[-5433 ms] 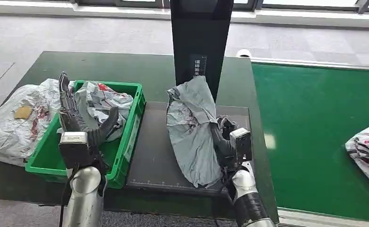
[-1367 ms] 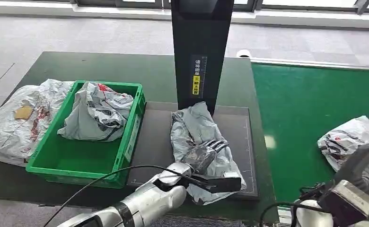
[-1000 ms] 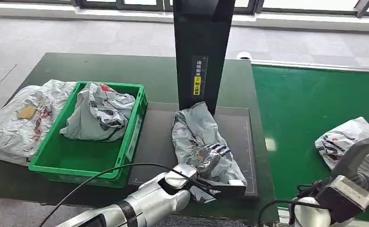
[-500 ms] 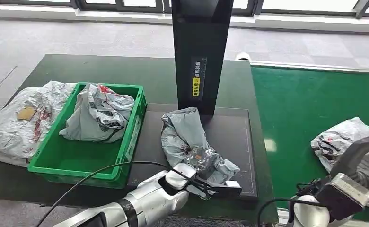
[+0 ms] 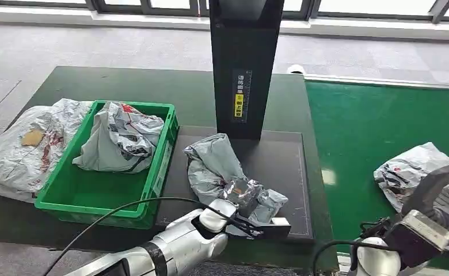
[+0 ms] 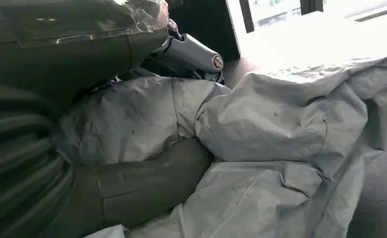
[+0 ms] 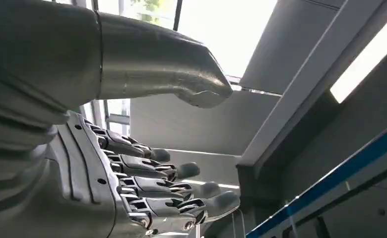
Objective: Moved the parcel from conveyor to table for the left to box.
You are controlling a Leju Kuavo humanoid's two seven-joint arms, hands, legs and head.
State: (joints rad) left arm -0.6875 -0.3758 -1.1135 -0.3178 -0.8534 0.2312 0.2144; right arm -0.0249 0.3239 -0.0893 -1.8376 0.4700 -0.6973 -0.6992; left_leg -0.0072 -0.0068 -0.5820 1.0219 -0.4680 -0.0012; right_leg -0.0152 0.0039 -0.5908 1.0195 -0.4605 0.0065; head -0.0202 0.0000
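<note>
Left hand (image 5: pixel 242 195): you see it at the near edge of the table, with fingers closed into the grey parcel (image 5: pixel 222 172); in the left wrist view the thumb (image 6: pixel 147 183) presses into the crumpled plastic, so it holds the parcel.
Right hand (image 5: pixel 441 192): near right, over the green conveyor (image 5: pixel 372 132); fingers are spread and almost straight, and it holds nothing.
Parcel: it lies bunched on the black mat (image 5: pixel 285 167), just in front of the black post (image 5: pixel 245 63).
Second parcel (image 5: pixel 406 172): on the conveyor, just beside the right hand; you cannot tell whether they touch.
Green box (image 5: pixel 67 190): left of the mat, with one grey bag (image 5: pixel 118 141) inside.
Large bag (image 5: pixel 21 146): on the table, left of the box, touching its wall.
</note>
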